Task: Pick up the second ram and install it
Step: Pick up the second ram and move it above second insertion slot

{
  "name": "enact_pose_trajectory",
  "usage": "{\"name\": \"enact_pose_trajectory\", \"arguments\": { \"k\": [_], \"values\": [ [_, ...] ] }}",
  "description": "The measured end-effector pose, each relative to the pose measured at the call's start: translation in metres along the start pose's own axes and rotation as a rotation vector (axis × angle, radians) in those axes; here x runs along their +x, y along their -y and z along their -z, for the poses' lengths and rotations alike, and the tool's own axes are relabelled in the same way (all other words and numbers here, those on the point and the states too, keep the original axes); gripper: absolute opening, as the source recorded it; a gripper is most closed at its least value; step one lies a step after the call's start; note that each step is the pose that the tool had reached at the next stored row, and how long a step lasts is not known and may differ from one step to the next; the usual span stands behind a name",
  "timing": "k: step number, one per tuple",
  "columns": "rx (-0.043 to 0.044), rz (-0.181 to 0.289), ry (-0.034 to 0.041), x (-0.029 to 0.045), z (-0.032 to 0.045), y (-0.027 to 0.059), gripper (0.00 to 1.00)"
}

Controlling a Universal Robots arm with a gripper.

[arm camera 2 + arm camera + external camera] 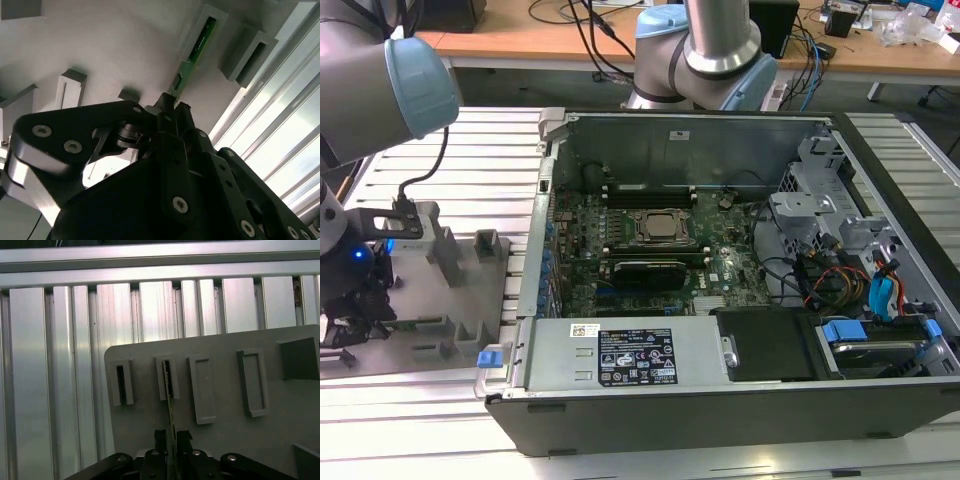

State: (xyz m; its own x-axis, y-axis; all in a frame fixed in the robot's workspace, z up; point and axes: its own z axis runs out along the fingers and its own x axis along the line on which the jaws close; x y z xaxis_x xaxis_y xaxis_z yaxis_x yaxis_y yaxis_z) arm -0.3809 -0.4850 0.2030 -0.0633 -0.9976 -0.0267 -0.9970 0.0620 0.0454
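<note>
The second ram point(169, 390) is a thin green board standing on edge, with one end in a slotted block of the grey fixture plate point(225, 450). In the second wrist view the second ram point(195, 47) runs from that block toward my fingertips. My gripper point(172, 437) straddles the stick, one finger on each side, with narrow gaps showing, so it is only slightly open. The same straddle shows for the gripper point(175, 104) in the second wrist view. In the exterior view the gripper point(348, 320) hangs low over the fixture plate point(430, 290) at that view's left.
An open computer case point(720, 400) lies at the exterior view's right of the fixture, with its motherboard point(650, 235) and black memory sockets point(650, 188) exposed. Other upright blocks point(202, 390) stand on the plate. A ribbed aluminium table point(50, 365) lies beneath, and a second robot base point(705, 50) stands behind the case.
</note>
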Motion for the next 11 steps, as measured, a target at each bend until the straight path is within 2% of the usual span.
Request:
{"name": "enact_pose_trajectory", "arguments": {
  "k": [1, 11],
  "values": [
    [0.0, 0.0, -0.0001, 0.0, 0.0, 0.0, 0.16],
    [0.0, 0.0, 0.0, 0.0, -0.0003, 0.0, 0.13]
  ]
}}
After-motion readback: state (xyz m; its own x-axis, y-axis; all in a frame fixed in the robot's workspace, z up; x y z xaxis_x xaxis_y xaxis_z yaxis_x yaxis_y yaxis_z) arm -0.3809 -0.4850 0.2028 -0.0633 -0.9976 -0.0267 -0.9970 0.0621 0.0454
